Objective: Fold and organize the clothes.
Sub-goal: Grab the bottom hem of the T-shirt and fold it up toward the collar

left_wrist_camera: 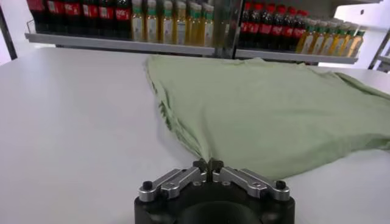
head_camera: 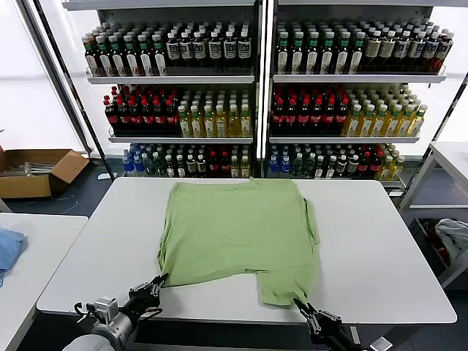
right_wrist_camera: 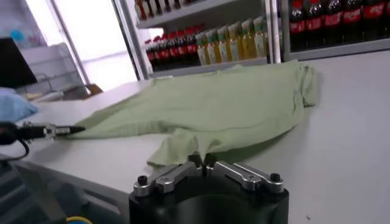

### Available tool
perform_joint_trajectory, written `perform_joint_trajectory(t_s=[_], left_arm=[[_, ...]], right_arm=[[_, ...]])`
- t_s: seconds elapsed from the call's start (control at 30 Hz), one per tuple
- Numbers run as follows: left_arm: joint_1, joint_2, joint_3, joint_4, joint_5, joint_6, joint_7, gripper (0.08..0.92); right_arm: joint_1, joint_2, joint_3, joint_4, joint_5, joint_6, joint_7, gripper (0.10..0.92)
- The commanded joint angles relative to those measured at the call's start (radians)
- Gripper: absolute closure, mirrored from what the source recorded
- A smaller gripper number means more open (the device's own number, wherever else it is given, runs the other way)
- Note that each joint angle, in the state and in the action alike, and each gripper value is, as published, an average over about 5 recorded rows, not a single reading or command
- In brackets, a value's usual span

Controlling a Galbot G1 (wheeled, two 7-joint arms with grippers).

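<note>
I see one light green shirt (head_camera: 238, 234) lying flat in the middle of the white counter (head_camera: 380, 248), a soft matte cotton with a few low ripples; its far hem runs close to the counter's far edge and a narrow flap hangs toward the near edge on the right. I cannot tell whether a second shirt lies folded in with it. Bare counter stretches wide to the left and right of the cloth, so both arms have open room along the near edge. My left gripper (head_camera: 156, 286) sits at the near left, at the shirt's near-left corner, its two metal fingers (left_wrist_camera: 183, 176) pressed together with the cloth pinched between them. My right gripper (head_camera: 301, 307) sits at the near right, tips at the hem of the hanging flap, its fingers (right_wrist_camera: 237, 173) likewise closed tip to tip and pinching the cloth. Behind the counter stand two shelving units (head_camera: 259, 77), each with three rows of bottles. An open cardboard box (head_camera: 36, 170) rests on the floor at far left, and a blue cloth (head_camera: 9, 248) lies on a second white surface at the left.
</note>
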Motion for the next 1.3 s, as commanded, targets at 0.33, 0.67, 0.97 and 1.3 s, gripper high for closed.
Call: perform_joint_trajectory(t_s=[0.33, 0.67, 0.97, 1.3], left_arm=[[0.131, -0.019, -0.080, -0.211, -0.005, -0.001, -0.011, 0.899], [0.106, 0.003, -0.094, -0.236, -0.084, 0.034, -0.026, 0.899], [-0.142, 0.029, -0.036, -0.072, -0.240, 0.107, -0.064, 0.899], [-0.352, 0.054, 0.041, 0.147, -0.271, 0.131, -0.085, 0.899]], right_arm=[[-0.178, 0.019, 0.109, 0.060, 0.160, 0.120, -0.152, 0.914], [0.175, -0.035, 0.041, -0.040, 0.278, 0.079, -0.045, 0.914], [0.464, -0.058, -0.027, -0.258, 0.266, 0.072, 0.006, 0.914], [0.662, -0.067, -0.147, -0.458, 0.203, 0.072, 0.035, 0.914]])
